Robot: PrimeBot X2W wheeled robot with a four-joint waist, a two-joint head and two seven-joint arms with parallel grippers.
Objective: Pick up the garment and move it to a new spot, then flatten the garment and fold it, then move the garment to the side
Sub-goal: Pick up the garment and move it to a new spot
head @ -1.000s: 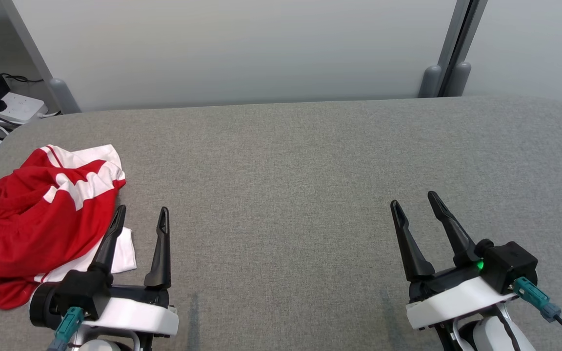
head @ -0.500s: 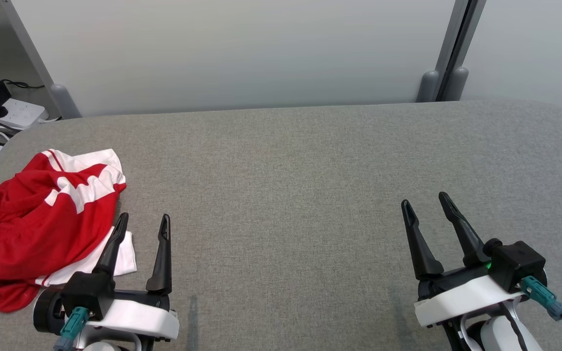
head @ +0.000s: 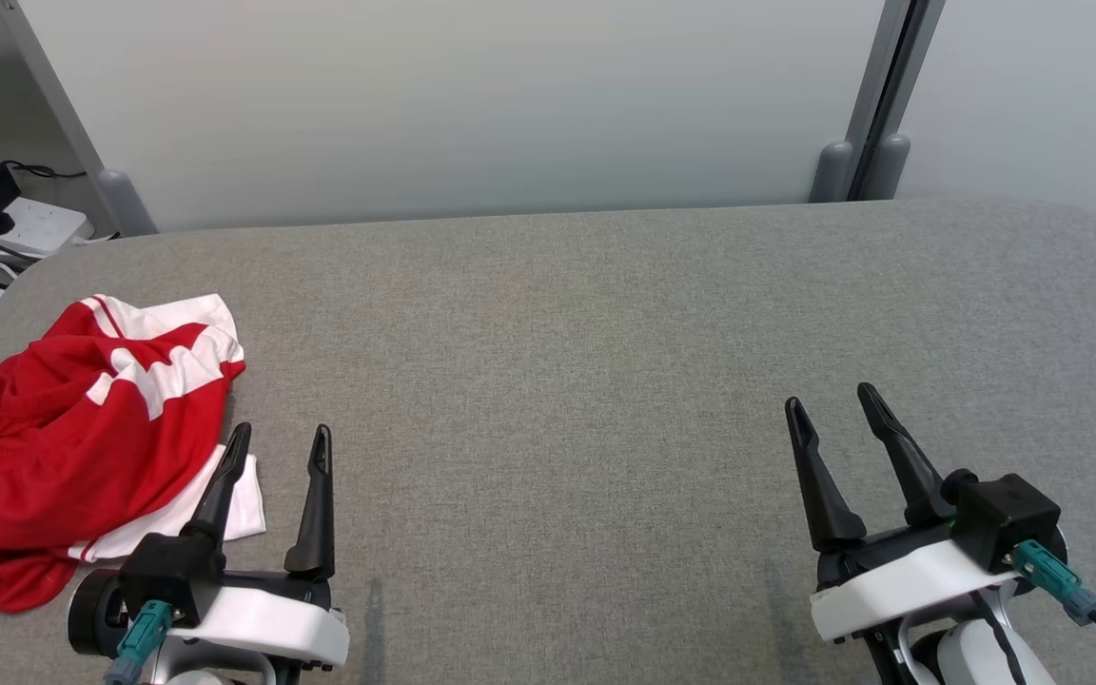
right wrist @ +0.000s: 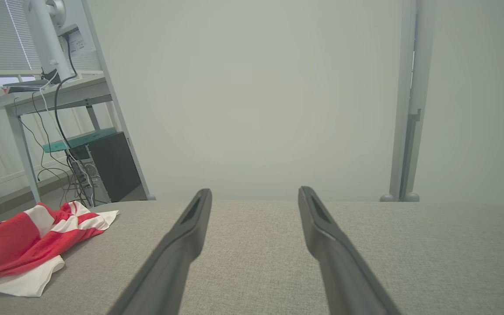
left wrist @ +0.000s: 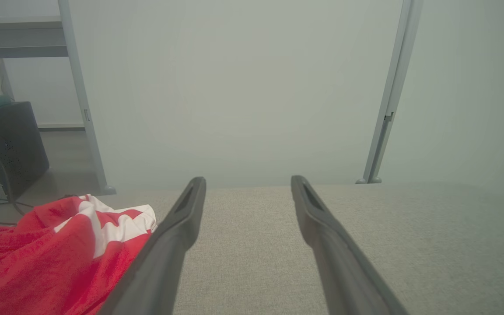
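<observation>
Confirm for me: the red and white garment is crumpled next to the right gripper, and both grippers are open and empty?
Not quite. The head view shows the red and white garment crumpled next to the left gripper, far across the table from the right gripper. The rest holds: both grippers are open and empty.

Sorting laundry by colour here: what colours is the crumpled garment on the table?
Red with white stripes and panels, best seen in the head view: the garment.
</observation>
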